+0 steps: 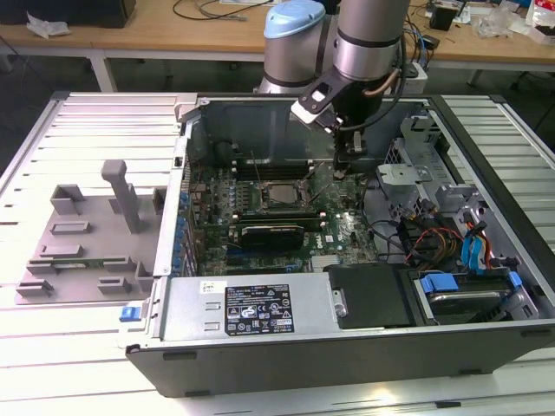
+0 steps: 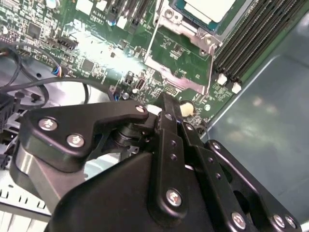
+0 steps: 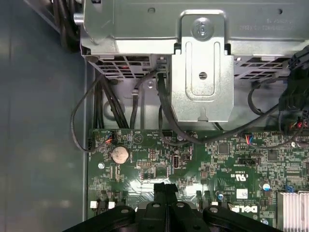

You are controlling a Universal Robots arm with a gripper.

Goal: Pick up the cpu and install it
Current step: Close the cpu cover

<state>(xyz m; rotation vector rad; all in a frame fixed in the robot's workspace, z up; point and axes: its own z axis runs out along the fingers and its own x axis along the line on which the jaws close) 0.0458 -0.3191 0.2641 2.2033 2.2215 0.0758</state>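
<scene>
- I am seeing the gripper (image 1: 345, 165) hanging inside the open case (image 1: 347, 347), low over the motherboard (image 1: 338, 230).
- In both wrist views I am reading the fingers (image 3: 165, 187) as pressed together with nothing pinched between them; the tips are sitting just above the green board.
- The cpu (image 1: 279, 195) is lying flat in its socket near the middle of the board, silver top facing up.
- In the exterior view the gripper is standing off to the cpu's right, near it but not touching it.
- In the second wrist view I am seeing the cpu (image 2: 207, 8) beyond the fingertips, with the metal socket frame (image 2: 178, 58) lying between the two and the memory slots (image 2: 246, 48) running alongside the socket.
- In the first wrist view the fingertips are pointing over the board edge near a coin battery (image 3: 119, 154), with a steel bracket (image 3: 203, 77) and dark cables beyond it.
- A grey tray (image 1: 87, 260) is resting on the table outside the case, at the exterior view's left, well apart from the gripper.
</scene>
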